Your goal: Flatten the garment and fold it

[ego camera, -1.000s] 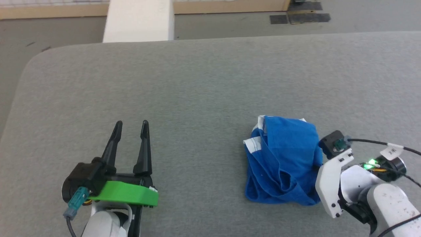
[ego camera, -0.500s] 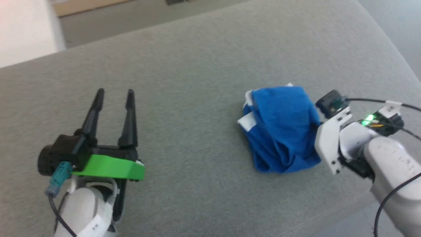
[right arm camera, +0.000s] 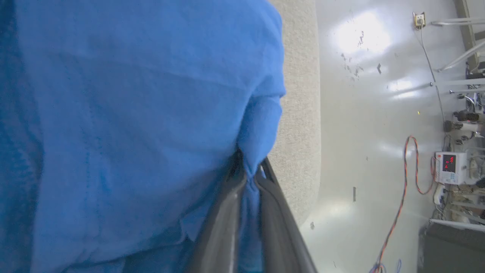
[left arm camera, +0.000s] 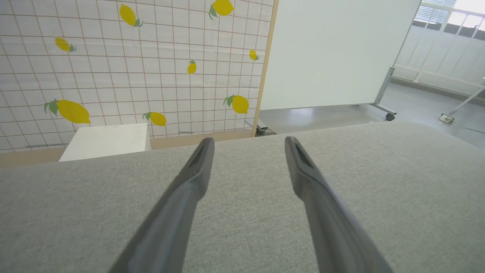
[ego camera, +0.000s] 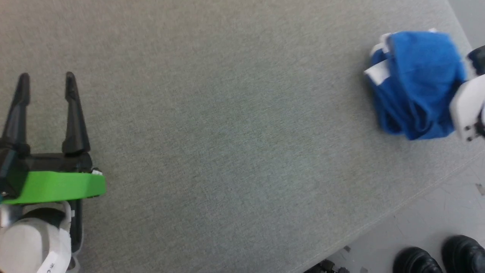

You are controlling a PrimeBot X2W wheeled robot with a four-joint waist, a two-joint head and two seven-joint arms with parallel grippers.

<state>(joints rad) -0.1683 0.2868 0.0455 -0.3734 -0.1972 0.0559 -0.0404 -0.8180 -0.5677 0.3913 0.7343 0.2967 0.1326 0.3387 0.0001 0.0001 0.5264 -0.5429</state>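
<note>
1. Blue garment (ego camera: 415,83) — folded in a bundle, white trim showing — lies near the right edge of the grey surface (ego camera: 227,132).
2. Right tool (right arm camera: 248,167) is clenched on a fold of the garment.
3. Left tool (ego camera: 46,76) hovers released and empty — well apart, over bare fabric.

The desk (ego camera: 227,132) lies bare in a broad stretch from the left gripper (ego camera: 46,76) across to the garment (ego camera: 416,83). The left jaws stand apart, with open desk ahead as far as its far edge. Past that edge stand a low white box (left arm camera: 106,140), a lemon-patterned wall (left arm camera: 132,64) and a white board (left arm camera: 337,53). The garment sits as a folded bundle close to the desk's right edge, the right gripper (right arm camera: 250,168) clamped on a fold. Black shoes (ego camera: 416,261) stand on the floor off the near edge.
</note>
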